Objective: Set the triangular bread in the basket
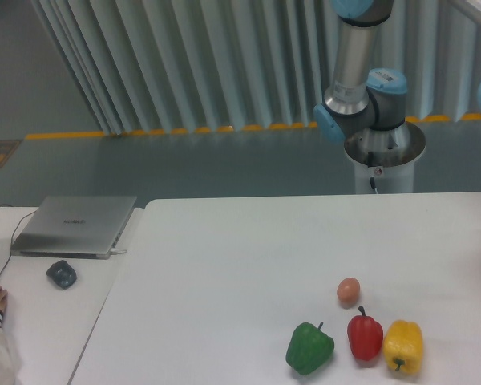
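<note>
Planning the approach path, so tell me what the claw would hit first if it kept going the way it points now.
Cannot tell: the claw is out of view. Only the arm's base, upright link, elbow and part of the forearm and wrist show.

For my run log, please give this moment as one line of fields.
gripper: not in view | arm: base, upright link, elbow, part of forearm and wrist | triangular bread: not in view | basket: not in view | table: egg, green pepper, red pepper, yellow pepper
</note>
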You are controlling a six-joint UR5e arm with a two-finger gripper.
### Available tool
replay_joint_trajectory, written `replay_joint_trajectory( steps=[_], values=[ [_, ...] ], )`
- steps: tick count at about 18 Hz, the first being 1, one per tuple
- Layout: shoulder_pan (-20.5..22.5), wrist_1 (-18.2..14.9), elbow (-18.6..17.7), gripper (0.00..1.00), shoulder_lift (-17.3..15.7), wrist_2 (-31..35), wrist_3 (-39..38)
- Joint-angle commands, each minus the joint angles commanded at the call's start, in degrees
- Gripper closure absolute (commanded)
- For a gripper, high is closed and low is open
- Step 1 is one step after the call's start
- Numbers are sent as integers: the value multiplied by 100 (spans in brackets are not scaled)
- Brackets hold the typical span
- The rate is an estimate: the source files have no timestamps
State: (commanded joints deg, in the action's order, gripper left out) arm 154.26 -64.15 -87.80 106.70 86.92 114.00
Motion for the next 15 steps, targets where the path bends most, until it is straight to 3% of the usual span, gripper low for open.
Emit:
replay_joint_trajectory(
  steps=[3, 7, 12, 15],
  values=[
    [-211, -325, 0, 0, -35, 52, -289],
    [-747, -1002, -9, 0, -44, 606, -860],
    [-1213, -1144, -96, 0, -158, 545, -1642],
    [-1222, -1152, -105, 0, -159, 466, -1670]
  ],
)
